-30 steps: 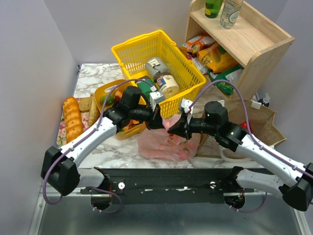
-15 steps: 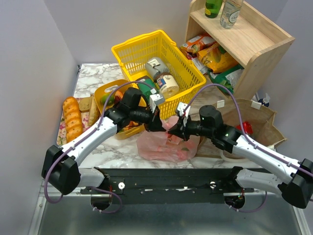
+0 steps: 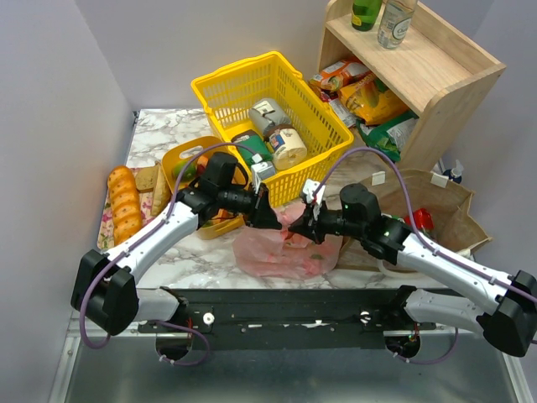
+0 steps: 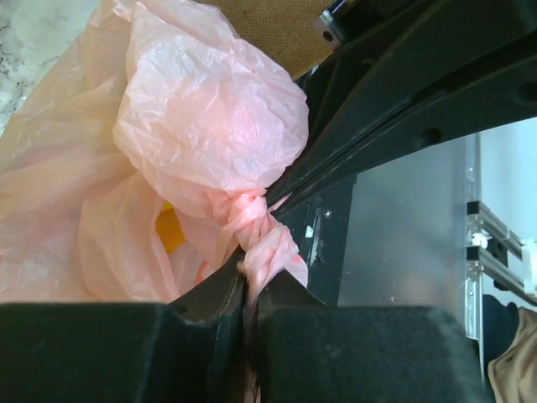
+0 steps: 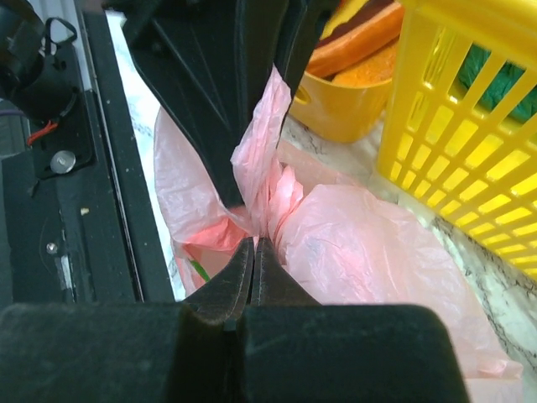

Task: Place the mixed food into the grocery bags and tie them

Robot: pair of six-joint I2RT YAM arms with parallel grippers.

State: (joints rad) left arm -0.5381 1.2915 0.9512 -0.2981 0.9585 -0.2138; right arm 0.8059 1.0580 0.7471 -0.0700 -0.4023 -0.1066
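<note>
From the top, the pink bag (image 3: 281, 256) lies crumpled on the marble table (image 3: 168, 130), near its near edge and just near of the yellow basket (image 3: 252, 84). Both arms reach inward above it. The left gripper (image 3: 270, 222) and the right gripper (image 3: 299, 228) meet tip to tip over the far side of the bag, where the plastic is gathered upward. Tins (image 3: 289, 147) stand in the basket. A yellow tub (image 3: 180, 159) sits left of the basket, partly under the left arm, and a bread loaf (image 3: 124, 201) lies at the left edge of the table. The brown paper bag (image 3: 445, 206) lies on the right, below a wooden shelf (image 3: 419, 67)

In the left wrist view, the pink plastic swells into a puffed bulge, then narrows into a twisted knot (image 4: 247, 210). A strand below the knot runs into the thin slit between the left gripper's fingers, which stand almost together and pinch it. A yellow shape shows faintly through the film. The right gripper's black body crosses the upper right, touching the bulge

In the right wrist view, the right gripper's jaws are pressed together and clamp a fold of the pink plastic at their tips. The fold rises into the left gripper's dark fingers just above. Behind, orange toy food (image 5: 361, 42) lies in the tub, and the basket's mesh wall fills the right. A green mark shows on the bag, low on the left
</note>
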